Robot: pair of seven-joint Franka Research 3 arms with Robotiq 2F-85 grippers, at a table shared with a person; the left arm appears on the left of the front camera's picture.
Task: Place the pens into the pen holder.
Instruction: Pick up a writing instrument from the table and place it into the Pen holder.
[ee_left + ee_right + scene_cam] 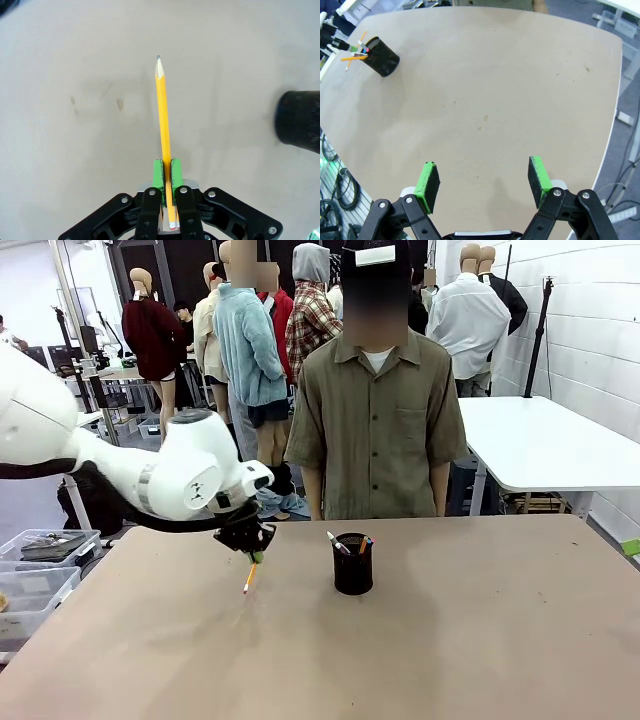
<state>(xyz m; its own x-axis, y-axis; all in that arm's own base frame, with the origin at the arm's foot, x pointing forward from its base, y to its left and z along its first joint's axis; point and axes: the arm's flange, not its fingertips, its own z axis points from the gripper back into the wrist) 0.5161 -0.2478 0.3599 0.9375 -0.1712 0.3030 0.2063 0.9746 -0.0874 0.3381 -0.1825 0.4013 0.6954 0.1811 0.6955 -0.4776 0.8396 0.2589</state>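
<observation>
My left gripper point(255, 554) is shut on a yellow-orange pencil point(249, 578), to the left of the black mesh pen holder point(352, 564). In the left wrist view the green pads point(158, 176) clamp the pencil point(163, 120) near its eraser end, its tip pointing away over the table, with the holder point(299, 123) at the right edge. Pens stand in the holder, a pale one and one with an orange and blue end point(365, 543). My right gripper point(484, 186) hangs open above bare table, far from the holder point(381, 58).
A person point(376, 410) stands at the table's far edge, right behind the holder. Clear plastic bins point(38, 570) sit off the table's left side. A white table point(545, 440) stands at the back right.
</observation>
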